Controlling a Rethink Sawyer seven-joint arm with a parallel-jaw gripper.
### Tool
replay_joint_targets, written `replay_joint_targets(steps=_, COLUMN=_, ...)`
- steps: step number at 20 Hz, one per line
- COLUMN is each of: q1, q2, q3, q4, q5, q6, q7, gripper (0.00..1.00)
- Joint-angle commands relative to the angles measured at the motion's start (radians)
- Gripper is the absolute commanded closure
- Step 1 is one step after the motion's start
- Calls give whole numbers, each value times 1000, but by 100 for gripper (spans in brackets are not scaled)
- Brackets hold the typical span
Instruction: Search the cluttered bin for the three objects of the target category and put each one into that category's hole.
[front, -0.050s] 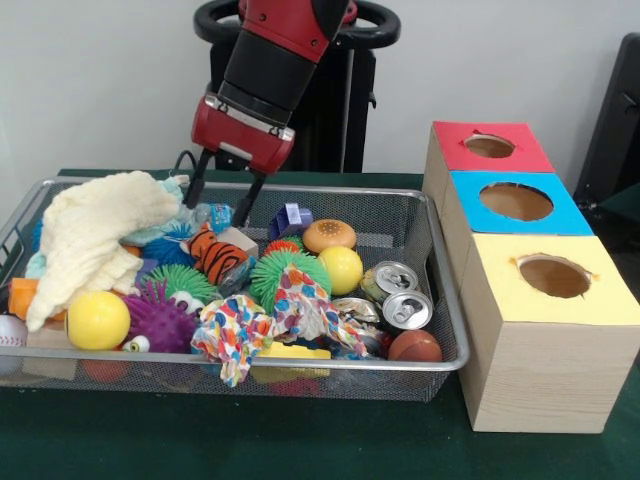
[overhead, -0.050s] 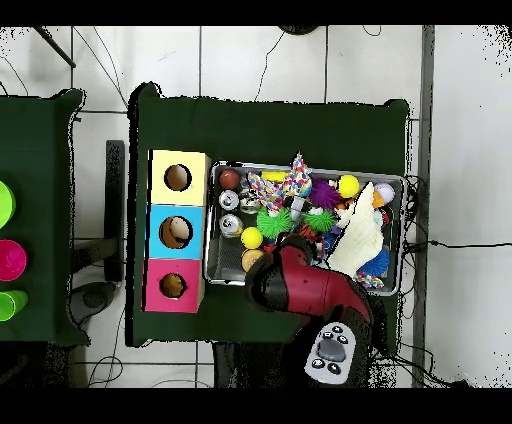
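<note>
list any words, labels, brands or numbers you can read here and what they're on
None can be read in either view.
Blue carton in the bin: has print, too blurred to read.
Two cans: only the silver tops show, no label visible.
Three boxes with holes: plain red, blue and yellow tops, no writing.
Robot arm: small marking on the gripper, too small to read.

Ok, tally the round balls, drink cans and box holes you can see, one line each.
Yellow balls: 2, one at the front, one mid-bin
Brown ball: 1
Drink cans: 2
Box holes: 3, red, blue, yellow
Total: 8
</note>
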Motion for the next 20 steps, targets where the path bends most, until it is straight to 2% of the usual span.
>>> replay_joint_targets(steps=1, q1=-85, q2=45, q3=168, q4=46, q5=-7, q6=27, q7=143, gripper=0)
replay_joint_targets(steps=3, q1=-105, q2=72, q3=186, q4=22, q5=-21, q6=44, q7=115, gripper=0)
replay_joint_targets(steps=5, q1=-146, q2=86, q3=234, q4=-6, q5=-69, q6=97, q7=35, gripper=0)
replay_joint_targets(steps=8, q1=-204, q2=76, q3=309, q4=-32, q5=-131, q6=191, q7=-74, gripper=0)
replay_joint_targets(steps=13, q1=-267, q2=46, q3=410, q4=-60, q5=-206, q6=331, q7=-186, gripper=0)
replay_joint_targets(steps=20, q1=-338, q2=42, q3=558, q4=-121, q5=-295, q6=544, q7=-329, gripper=0)
